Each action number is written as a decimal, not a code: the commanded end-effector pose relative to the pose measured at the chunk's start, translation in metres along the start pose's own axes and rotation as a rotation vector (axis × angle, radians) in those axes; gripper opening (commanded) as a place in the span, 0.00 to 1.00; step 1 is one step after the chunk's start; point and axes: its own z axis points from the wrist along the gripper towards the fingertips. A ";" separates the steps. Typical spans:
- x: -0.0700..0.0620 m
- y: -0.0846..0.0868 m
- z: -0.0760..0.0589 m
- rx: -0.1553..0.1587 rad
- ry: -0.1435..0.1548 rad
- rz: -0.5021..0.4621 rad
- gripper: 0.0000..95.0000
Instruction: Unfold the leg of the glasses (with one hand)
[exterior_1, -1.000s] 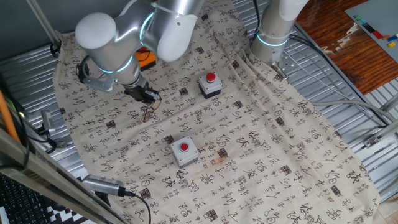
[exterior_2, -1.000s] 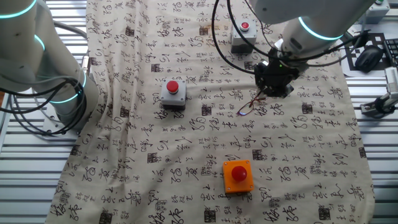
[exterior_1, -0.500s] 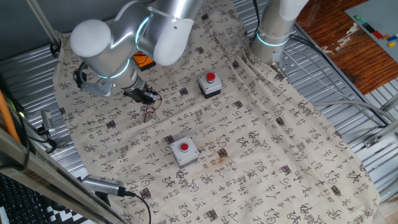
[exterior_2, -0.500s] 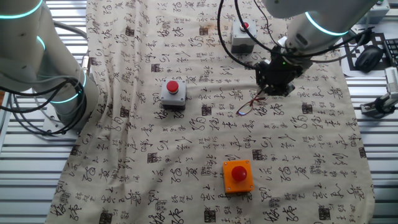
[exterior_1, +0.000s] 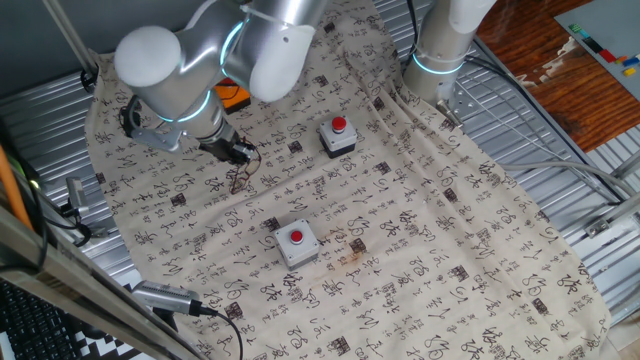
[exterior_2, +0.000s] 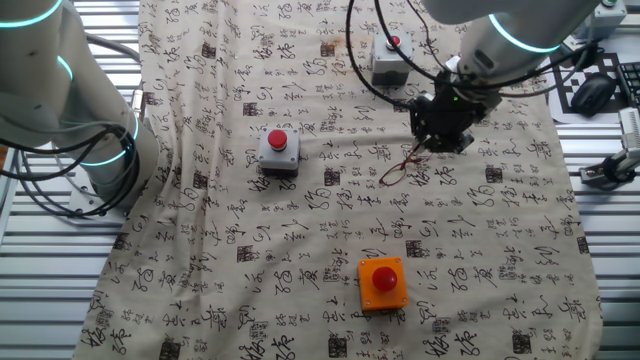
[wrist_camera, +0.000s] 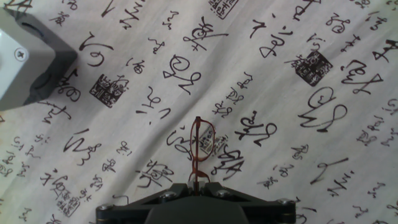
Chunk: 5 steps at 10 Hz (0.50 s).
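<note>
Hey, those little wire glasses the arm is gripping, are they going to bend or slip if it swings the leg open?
The glasses are thin wire, so they probably flex easily and could bend under a hard squeeze. They look very light, so the frame may swivel with the gripper rather than stay put. The wrinkled cloth beneath gives no friction against sliding, as they are held up off it.

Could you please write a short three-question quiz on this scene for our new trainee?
1. True or false: the hand is closed on the glasses.
2. How many button boxes stand on the cloth? A) one B) two C) three
3. Fill in: the box nearest the cloth's front edge in the other fixed view is ____ in colour.

Key: 1 true; 2 C; 3 orange.
</note>
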 end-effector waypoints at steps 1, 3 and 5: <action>0.000 0.000 -0.001 0.007 0.013 -0.005 0.00; 0.000 0.001 -0.002 0.007 0.024 -0.004 0.00; -0.001 0.002 -0.004 0.009 0.027 -0.003 0.00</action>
